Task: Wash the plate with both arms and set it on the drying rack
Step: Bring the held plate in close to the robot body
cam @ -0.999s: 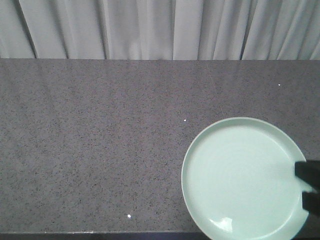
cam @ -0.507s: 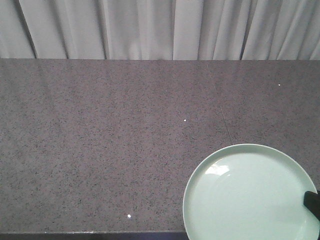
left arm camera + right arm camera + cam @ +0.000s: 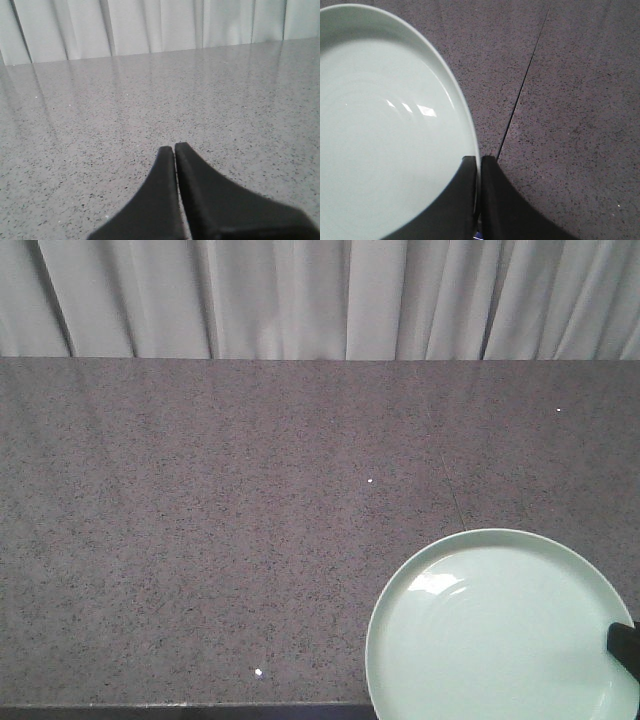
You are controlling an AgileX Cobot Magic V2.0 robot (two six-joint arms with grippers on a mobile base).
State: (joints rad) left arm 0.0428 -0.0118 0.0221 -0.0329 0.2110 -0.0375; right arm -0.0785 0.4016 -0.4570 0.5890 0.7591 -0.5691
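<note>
The pale mint-green plate [image 3: 495, 630] fills the lower right of the front view, its near side cut off by the frame. My right gripper [image 3: 478, 158] is shut on the plate [image 3: 385, 125] at its rim, one finger over the inner face and the other outside; in the front view only a black tip of the right gripper [image 3: 622, 640] shows at the plate's right edge. In the left wrist view my left gripper [image 3: 174, 147] is shut with nothing between its fingers, above bare speckled counter. The drying rack is out of view.
A grey speckled stone counter [image 3: 200, 520] runs across the scene, with a thin seam line [image 3: 522, 82] beside the plate. Pale curtains [image 3: 300, 295] hang behind the counter's far edge. The counter's front edge [image 3: 180, 706] lies along the bottom of the front view.
Over the last second the plate, held by the right gripper, moved toward the counter's near edge and lower in the front view. It has barely shifted in the last half second.
</note>
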